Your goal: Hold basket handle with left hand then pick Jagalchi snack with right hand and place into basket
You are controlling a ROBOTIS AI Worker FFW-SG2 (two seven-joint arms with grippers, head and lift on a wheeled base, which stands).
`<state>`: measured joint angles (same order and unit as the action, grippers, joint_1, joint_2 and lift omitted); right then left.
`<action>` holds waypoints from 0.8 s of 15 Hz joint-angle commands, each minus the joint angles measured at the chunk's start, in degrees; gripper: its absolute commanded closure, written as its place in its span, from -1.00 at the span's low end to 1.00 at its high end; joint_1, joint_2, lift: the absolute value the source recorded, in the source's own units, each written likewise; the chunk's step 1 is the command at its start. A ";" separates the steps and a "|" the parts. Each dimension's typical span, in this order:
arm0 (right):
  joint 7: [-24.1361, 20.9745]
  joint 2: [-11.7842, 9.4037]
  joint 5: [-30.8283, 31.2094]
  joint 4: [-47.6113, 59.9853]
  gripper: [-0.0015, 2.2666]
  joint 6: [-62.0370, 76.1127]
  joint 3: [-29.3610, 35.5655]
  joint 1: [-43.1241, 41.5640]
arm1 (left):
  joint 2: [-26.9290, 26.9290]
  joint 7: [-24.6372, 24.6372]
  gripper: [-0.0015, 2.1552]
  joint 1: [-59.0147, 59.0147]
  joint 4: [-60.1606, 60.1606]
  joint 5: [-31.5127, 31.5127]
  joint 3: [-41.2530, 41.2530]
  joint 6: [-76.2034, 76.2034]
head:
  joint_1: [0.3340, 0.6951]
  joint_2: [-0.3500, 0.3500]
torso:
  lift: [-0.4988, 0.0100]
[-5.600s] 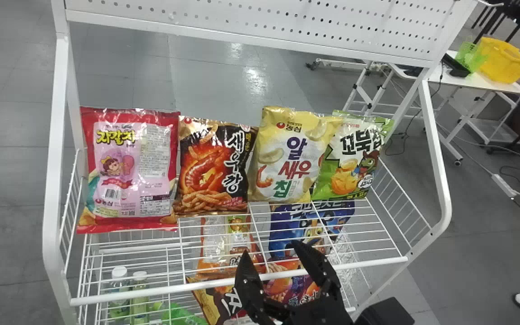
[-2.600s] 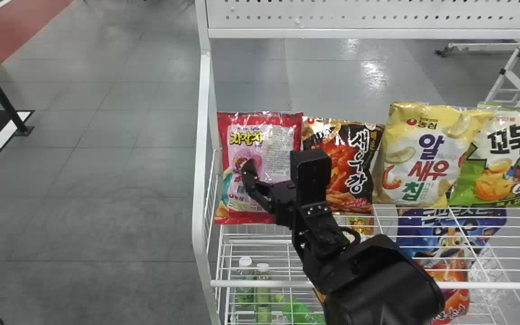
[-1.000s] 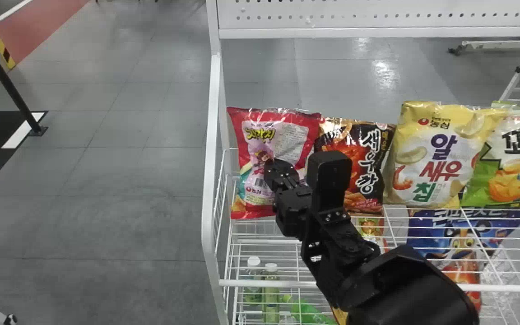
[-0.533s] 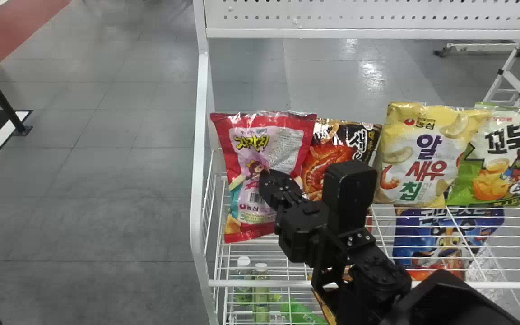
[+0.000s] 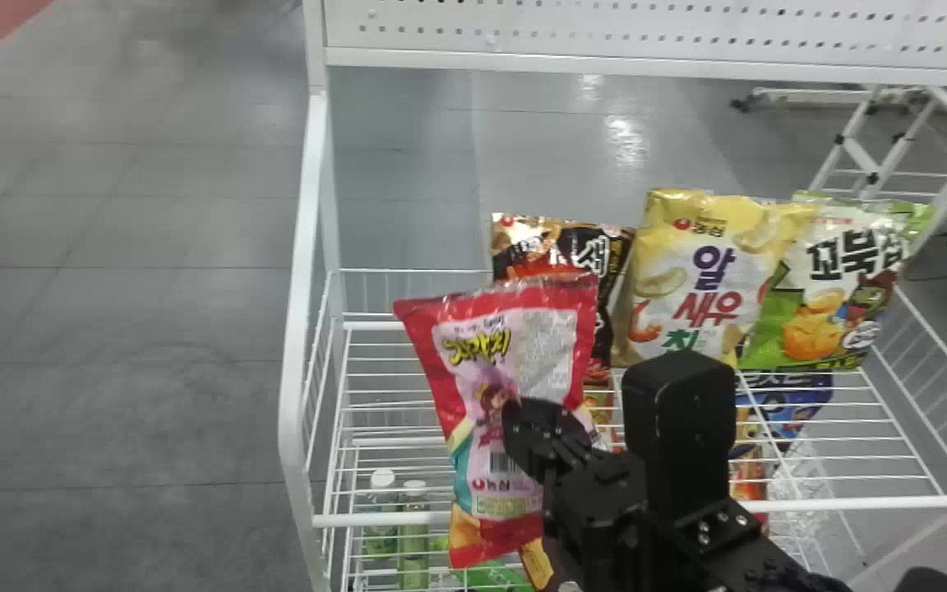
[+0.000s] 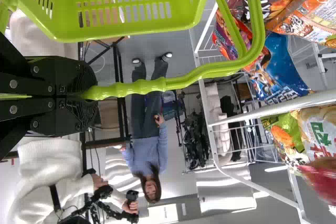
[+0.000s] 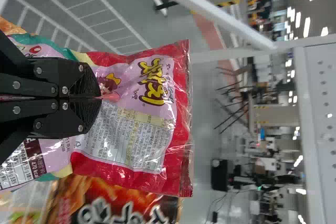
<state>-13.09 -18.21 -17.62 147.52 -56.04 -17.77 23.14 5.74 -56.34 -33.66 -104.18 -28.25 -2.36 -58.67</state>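
Clearly past halfway: left fingers (image 6: 79, 83) closed round basket handle (image 6: 147, 86), right fingers (image 7: 84, 83) pinching Jagalchi snack (image 5: 473, 386), off shelf (image 5: 408, 519), six o'clock in head view. Basket (image 6: 121, 31) drop remains.

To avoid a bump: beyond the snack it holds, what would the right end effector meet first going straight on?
Past the Jagalchi snack, the right end effector would probably meet the rack's left side frame; depth is unclear.

Your head camera looks forward and down onto the rack (image 5: 306, 247); your wrist cameras look outward past it, nearer; head and right views share the Jagalchi snack (image 5: 475, 386).
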 commanded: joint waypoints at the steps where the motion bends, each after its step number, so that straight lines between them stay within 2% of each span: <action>1: 0.08 -0.69 -3.13 6.99 0.59 -11.24 5.91 4.89 | -0.03 -0.09 0.41 0.00 0.03 -0.05 -0.02 0.17 | 1.00 -0.55 | 0.92; 6: 0.35 -0.69 -7.61 12.53 0.59 -27.24 11.62 9.29 | -0.20 -0.27 0.41 -0.88 0.20 -0.05 0.25 1.76 | 1.00 -1.00 | 0.92; 12: 1.05 -0.07 -8.93 10.50 0.59 -33.57 14.26 13.86 | -0.47 -0.27 0.41 -1.23 0.29 -0.22 0.42 2.81 | 1.00 -1.00 | 0.92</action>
<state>-12.18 -18.40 -26.53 159.23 -88.91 -3.88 36.26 5.28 -56.60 -34.89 -103.89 -28.47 -1.93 -55.87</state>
